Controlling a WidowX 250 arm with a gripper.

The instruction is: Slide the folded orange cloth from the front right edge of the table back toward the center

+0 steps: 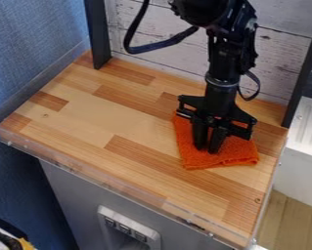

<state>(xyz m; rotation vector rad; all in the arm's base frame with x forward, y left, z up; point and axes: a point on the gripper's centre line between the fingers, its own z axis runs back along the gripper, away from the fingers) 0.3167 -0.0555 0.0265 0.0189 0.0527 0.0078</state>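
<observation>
The black gripper (pixel 208 147) points straight down over the right half of the wooden counter, its two fingers close together with a narrow gap between the tips. Directly beneath it lies an orange cloth (pixel 235 152), spread mostly flat, with a thicker edge toward the front right. The fingertips are at or just above the cloth; whether they touch it I cannot tell. Part of the cloth behind the gripper is hidden by it.
The wooden counter (pixel 86 114) has a clear low guard (pixel 128 191) along its front and left edges. Dark upright posts (pixel 97 34) stand at the back corners before a whitewashed plank wall (pixel 155 29). A white unit (pixel 305 141) is at the right.
</observation>
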